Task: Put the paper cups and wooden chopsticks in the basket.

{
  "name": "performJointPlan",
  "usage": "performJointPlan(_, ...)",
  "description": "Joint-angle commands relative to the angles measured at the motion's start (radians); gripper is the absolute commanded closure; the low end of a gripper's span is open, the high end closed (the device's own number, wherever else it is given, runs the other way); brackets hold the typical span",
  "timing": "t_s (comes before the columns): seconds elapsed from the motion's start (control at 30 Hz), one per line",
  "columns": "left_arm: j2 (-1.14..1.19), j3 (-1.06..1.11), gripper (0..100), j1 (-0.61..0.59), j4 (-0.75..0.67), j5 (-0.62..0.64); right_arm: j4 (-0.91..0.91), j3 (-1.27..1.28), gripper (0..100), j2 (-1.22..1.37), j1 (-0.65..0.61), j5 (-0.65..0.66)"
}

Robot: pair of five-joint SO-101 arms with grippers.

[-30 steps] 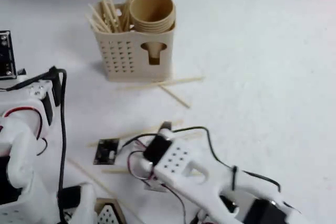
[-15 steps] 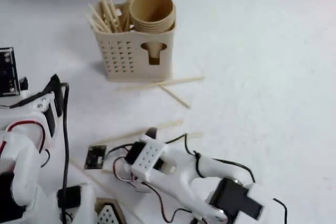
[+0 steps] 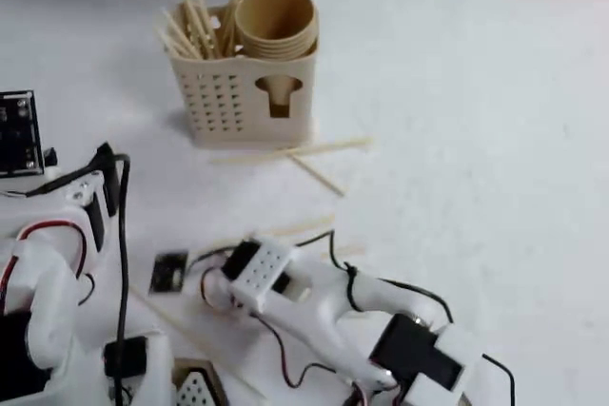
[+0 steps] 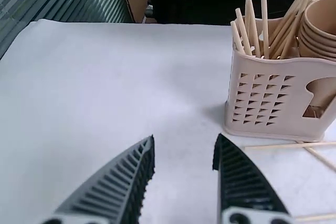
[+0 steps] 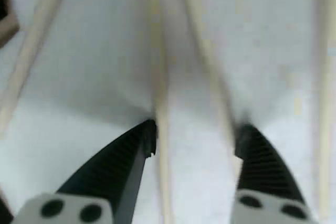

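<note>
Pale thin wooden chopsticks point(image 3: 195, 16) and stacked tan paper cups point(image 3: 276, 21) stand in the beige perforated plastic basket point(image 3: 243, 102), toward the far edge of the white table point(image 3: 476, 140). I judge the task still under way. Two loose chopsticks point(image 3: 319, 149) lie just before the basket, and more chopsticks point(image 5: 160, 87) lie toward the near edge. My right gripper point(image 5: 197, 129) straddles a pair of them, wide open, grasping nothing. My left gripper point(image 4: 184, 140) hangs parted and empty.

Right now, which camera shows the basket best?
The high view: the whole basket is visible, with paper cups inside. The left wrist view has it closer but cut at the frame edge. The right wrist view faces loose chopsticks.
</note>
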Motion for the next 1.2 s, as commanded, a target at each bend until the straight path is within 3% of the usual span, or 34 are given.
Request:
performJointPlan(0.0,-0.03,-0.002,81,-0.007,-0.018,-0.011,-0.022,-0.009,97.6,0.007,0.008,-0.012)
performJointPlan(0.37,-0.074,0.0,81,-0.007,-0.015,-0.012,0.067,-0.014,98.0,-0.039,0.047,-0.005)
performJointPlan(0.83,-0.076,0.0,81,-0.007,0.014,-0.012,0.229,-0.023,98.1,-0.518,0.189,0.054)
performJointPlan(1.17,-0.076,0.0,81,-0.007,0.037,-0.012,0.237,-0.413,98.1,-0.645,0.312,-0.089)
